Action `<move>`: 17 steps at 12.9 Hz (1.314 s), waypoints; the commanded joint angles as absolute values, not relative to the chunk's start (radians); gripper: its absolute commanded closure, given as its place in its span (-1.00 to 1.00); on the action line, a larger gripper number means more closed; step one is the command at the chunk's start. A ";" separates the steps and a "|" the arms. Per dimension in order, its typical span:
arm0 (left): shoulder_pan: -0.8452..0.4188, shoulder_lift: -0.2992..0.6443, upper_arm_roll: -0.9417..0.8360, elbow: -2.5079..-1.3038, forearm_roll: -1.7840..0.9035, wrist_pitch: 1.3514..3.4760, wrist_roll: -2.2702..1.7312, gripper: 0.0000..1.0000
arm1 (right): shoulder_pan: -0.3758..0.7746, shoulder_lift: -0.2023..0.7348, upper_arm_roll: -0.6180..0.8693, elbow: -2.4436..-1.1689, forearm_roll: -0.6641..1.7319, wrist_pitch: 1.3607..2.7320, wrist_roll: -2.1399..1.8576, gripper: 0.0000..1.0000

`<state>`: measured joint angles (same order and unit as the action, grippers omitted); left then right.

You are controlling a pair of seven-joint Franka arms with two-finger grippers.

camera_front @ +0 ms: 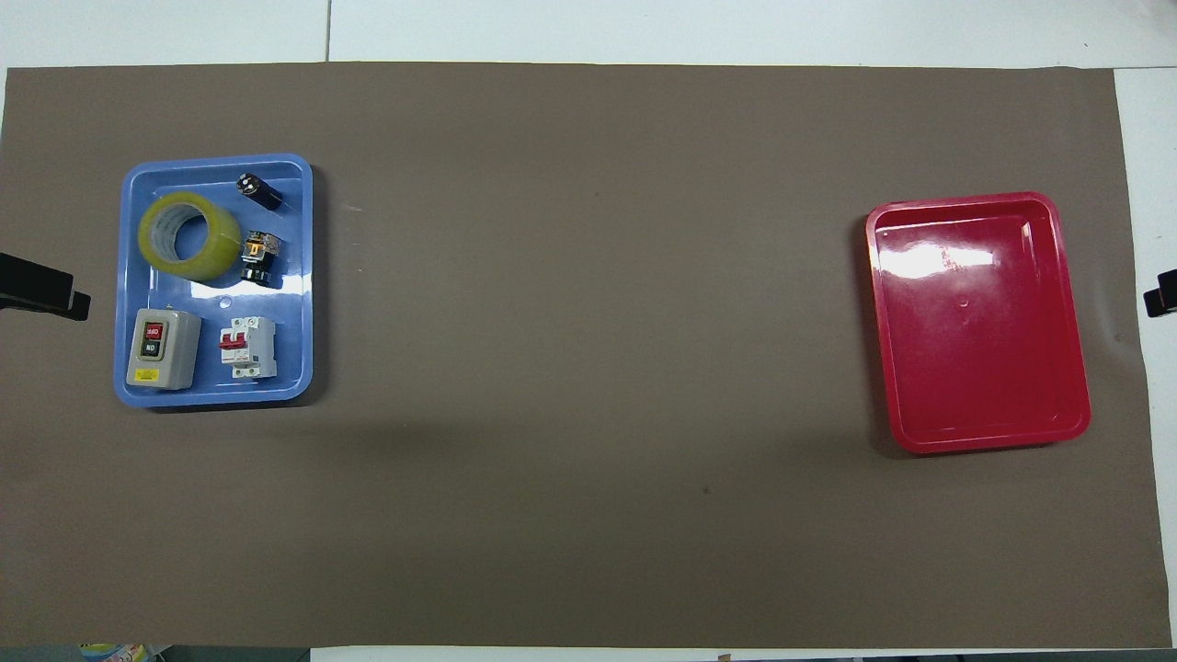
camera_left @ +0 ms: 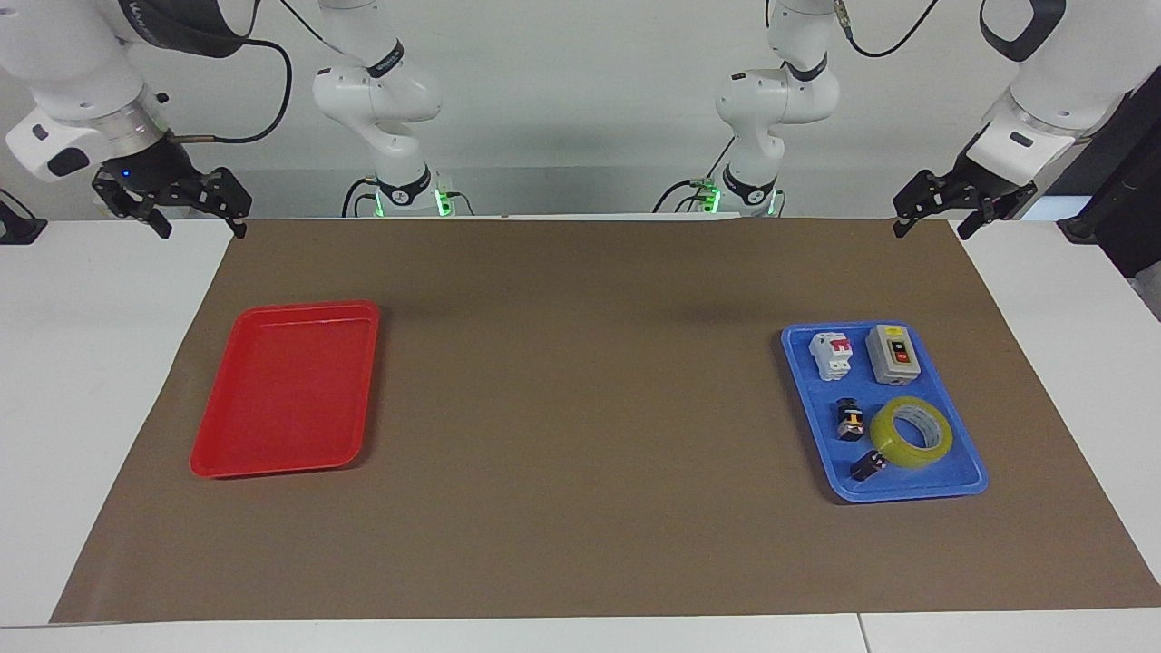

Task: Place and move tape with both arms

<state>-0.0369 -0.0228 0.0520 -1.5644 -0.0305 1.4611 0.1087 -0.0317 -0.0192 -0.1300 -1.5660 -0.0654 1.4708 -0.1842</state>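
The tape (camera_left: 893,446) (camera_front: 221,259), a yellow translucent roll, lies flat in the blue tray (camera_left: 907,495) (camera_front: 211,395) toward the left arm's end of the table, in the tray's part farther from the robots. My left gripper (camera_left: 932,229) hangs open and empty over the brown mat, near the middle of its edge at the left arm's end; only its tip (camera_front: 55,296) shows in the overhead view. My right gripper (camera_left: 201,227) (camera_front: 1160,300) also hangs open and empty, by the middle of the mat's edge at the right arm's end. Both are well away from the tape.
Sharing the blue tray are a grey switch box (camera_left: 893,355) (camera_front: 164,348), a white breaker (camera_left: 834,354) (camera_front: 248,347) and two small black parts (camera_left: 850,420) (camera_front: 260,190). A red tray (camera_left: 281,390) (camera_front: 975,349) with nothing in it sits toward the right arm's end.
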 commanded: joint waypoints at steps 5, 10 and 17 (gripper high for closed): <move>-0.034 -0.037 0.060 -1.588 -0.009 1.474 0.109 -1.00 | -0.041 -0.017 -0.124 -1.557 -0.046 1.477 -0.206 -1.00; 0.006 0.014 0.060 -1.579 -0.012 1.540 0.059 -1.00 | -0.041 -0.017 -0.126 -1.559 -0.046 1.477 -0.207 -1.00; 0.018 0.205 0.061 -1.551 -0.014 1.721 -0.175 -1.00 | -0.041 -0.017 -0.124 -1.559 -0.046 1.476 -0.206 -1.00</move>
